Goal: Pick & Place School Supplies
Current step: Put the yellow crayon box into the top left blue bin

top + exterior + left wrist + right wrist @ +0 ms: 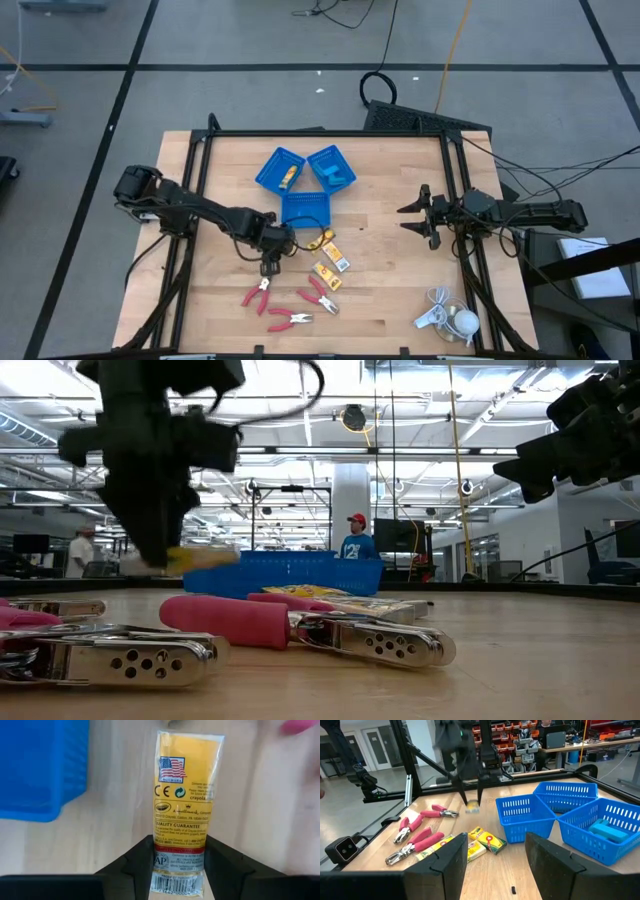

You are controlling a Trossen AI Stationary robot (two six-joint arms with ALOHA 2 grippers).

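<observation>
**Left pincer holds a crayon packet above the desk**

The left gripper is clamped on a yellow-orange packet, fingers pinching its barcode end while the rest juts out ahead. In the low view the packet hangs clear of the desk, just in front of the nearest blue tray. More packets and three red-handled pliers lie toward the front edge. The right gripper waits near the right edge, jaws parted and empty.
</observation>
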